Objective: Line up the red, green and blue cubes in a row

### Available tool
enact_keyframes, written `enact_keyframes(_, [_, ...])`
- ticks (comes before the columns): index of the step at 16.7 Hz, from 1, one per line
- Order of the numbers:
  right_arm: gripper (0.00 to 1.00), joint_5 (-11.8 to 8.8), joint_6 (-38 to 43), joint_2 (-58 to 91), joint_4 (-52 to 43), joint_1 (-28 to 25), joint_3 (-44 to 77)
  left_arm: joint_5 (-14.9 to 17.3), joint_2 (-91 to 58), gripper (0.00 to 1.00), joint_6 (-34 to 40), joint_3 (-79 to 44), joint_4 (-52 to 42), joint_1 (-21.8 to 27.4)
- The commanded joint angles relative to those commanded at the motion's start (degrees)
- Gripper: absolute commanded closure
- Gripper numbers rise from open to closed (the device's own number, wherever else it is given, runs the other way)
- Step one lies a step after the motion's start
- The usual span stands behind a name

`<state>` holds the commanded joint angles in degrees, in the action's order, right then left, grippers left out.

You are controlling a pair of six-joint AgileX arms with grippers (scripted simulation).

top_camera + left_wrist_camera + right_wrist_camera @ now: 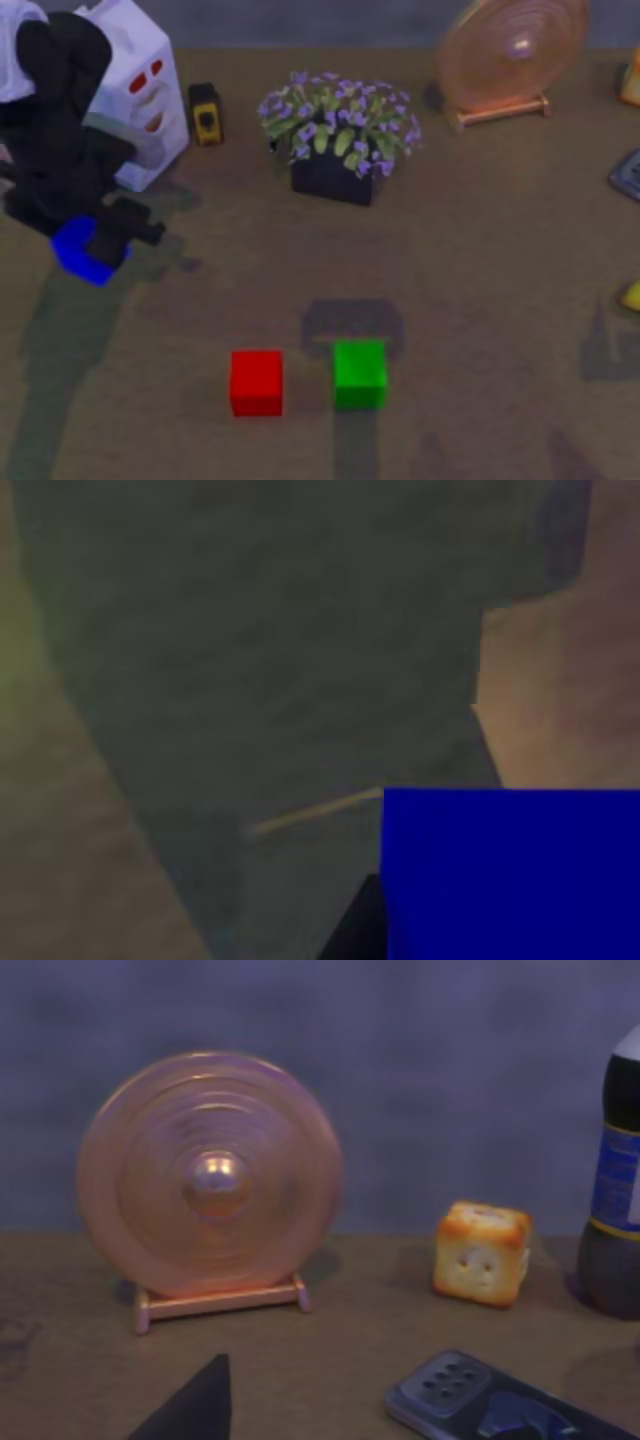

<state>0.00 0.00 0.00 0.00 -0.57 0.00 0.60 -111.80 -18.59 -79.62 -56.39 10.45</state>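
Note:
My left gripper is at the left side of the table, in front of the milk carton, shut on the blue cube. The cube hangs above the table's surface. In the left wrist view the blue cube fills the near corner over the arm's dark shadow. The red cube and the green cube sit side by side near the front middle, a small gap between them. My right arm is out of the top view; only a dark piece of my right gripper shows in its wrist view.
A white milk carton, a small yellow object and a potted purple plant stand along the back. At the back right are a copper disc on a stand, a remote, a bread cube and a bottle.

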Motion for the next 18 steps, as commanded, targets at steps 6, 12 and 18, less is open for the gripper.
enact_keyframes(6, [0.0, 0.0, 0.0, 0.0, 0.0, 0.0, 0.0, -0.4, -9.2, 1.0, 23.8, -13.7, -6.8, 15.3])
enact_keyframes(12, [0.0, 0.0, 0.0, 0.0, 0.0, 0.0, 0.0, -0.9, -18.0, 1.0, 57.7, -28.8, -14.0, 34.1])
enact_keyframes(18, [0.0, 0.0, 0.0, 0.0, 0.0, 0.0, 0.0, -1.6, -21.3, 1.0, 73.6, -37.6, -17.0, 45.4])
